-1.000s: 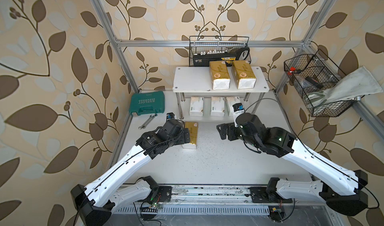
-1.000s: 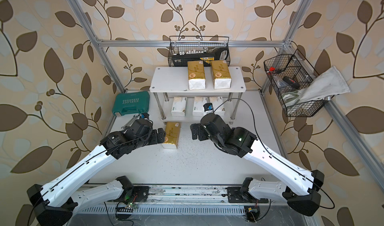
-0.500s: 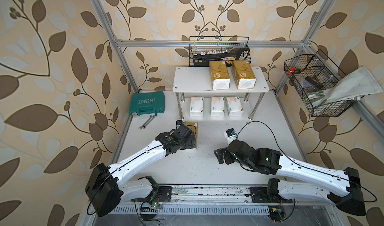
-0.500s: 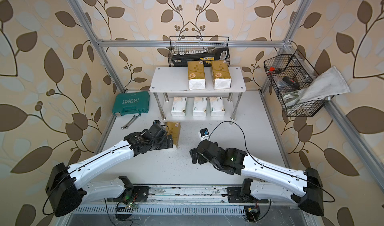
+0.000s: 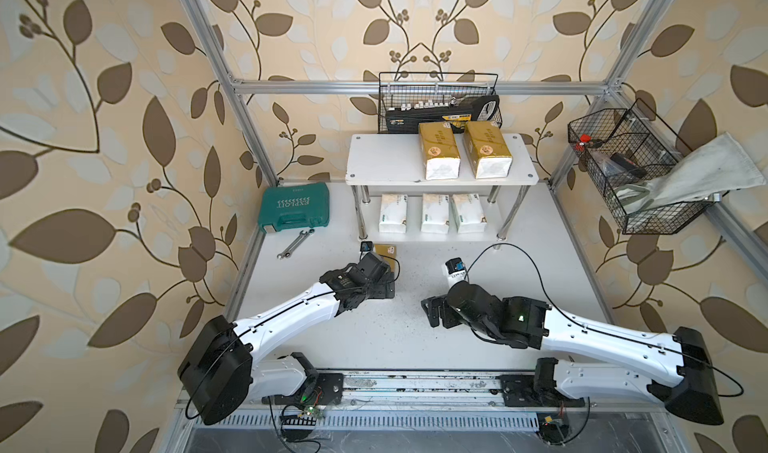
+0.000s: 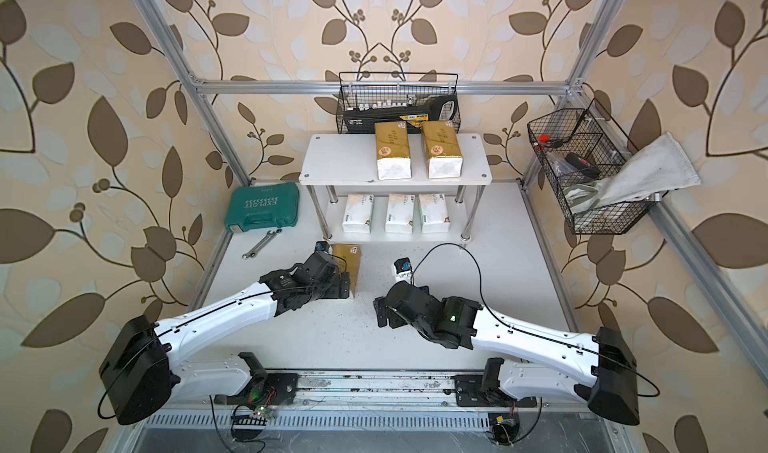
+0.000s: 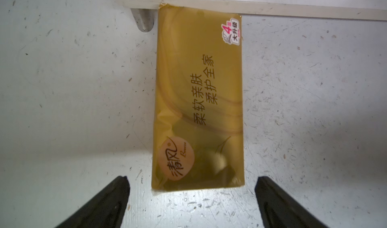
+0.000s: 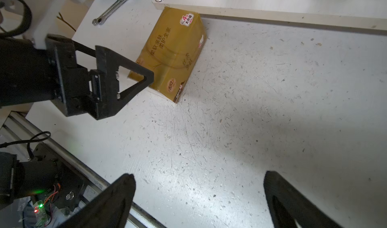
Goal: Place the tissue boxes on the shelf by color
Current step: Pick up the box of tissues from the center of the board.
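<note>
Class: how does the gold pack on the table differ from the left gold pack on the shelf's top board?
The table pack lies on the tabletop; the shelf pack, on the top board. The open left gripper is at the table pack, not the shelf pack. Both are gold.

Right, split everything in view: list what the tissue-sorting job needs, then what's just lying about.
Job: gold pack on the table; two gold packs up top; three white packs below; shelf.
Lying about: teal tool case; wrench; wire baskets; cloth.

The gold tissue pack (image 7: 199, 95) reads 柔软亲肤 柔护全家, with a 清风 logo and "4" sticker; the teal case (image 5: 296, 207) reads EXPLOIT.
</note>
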### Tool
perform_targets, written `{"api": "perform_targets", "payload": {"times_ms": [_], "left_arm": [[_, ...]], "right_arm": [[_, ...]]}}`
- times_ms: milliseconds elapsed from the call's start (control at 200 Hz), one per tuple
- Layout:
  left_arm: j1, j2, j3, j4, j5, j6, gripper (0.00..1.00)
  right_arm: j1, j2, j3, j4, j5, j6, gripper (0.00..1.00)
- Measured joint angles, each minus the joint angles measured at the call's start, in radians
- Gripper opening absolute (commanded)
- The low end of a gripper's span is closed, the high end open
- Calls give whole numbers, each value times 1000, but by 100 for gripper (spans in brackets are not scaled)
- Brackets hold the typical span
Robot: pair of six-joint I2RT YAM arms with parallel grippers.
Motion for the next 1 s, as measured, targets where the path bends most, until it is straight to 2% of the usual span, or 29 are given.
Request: {"api": "perform_targets", "payload": {"times_ms": [395, 1000], "left_arm": [[0, 79, -17, 79, 24, 27, 99], [0, 229, -35, 163, -16, 18, 99]], "right_arm": [[0, 30, 16, -10, 0, -5, 99], [0, -29, 16, -50, 5, -15, 99]]}}
